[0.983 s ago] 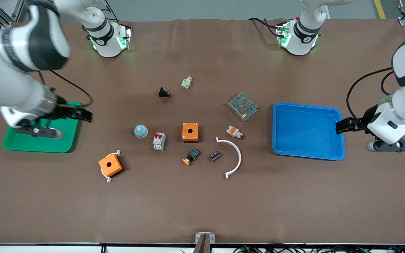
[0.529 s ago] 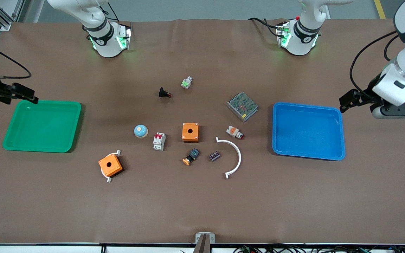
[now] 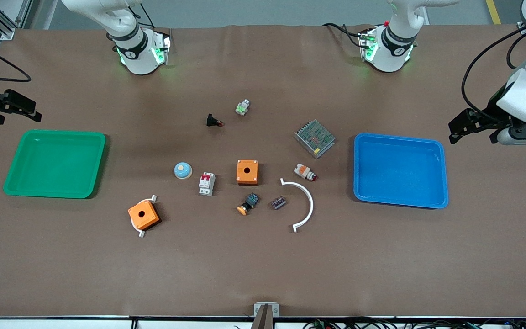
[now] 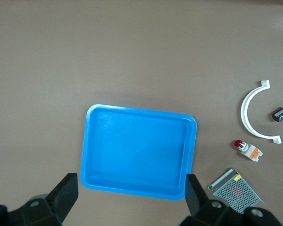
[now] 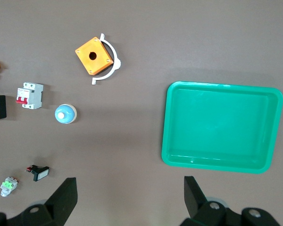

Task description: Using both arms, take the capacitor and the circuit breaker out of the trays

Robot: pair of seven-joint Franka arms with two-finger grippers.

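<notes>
Left gripper [image 3: 455, 132]: up in the air at the left arm's end of the table, just off the blue tray's [image 3: 444, 173] corner; fingers [image 4: 65, 195] spread wide, holding nothing.
Right gripper [image 3: 29, 109]: up in the air at the right arm's end, just off the green tray's [image 3: 100, 164] farther edge; fingers [image 5: 66, 197] spread wide, empty.
Capacitor [image 3: 279, 202]: on the table, mid-table, well apart from both grippers; between the pushbutton [image 3: 247, 204] and the white arc [image 3: 306, 201].
Breaker [image 3: 206, 183]: on the table, well apart from the right gripper; between the blue dome [image 3: 183, 170] and the orange box [image 3: 247, 172].
</notes>
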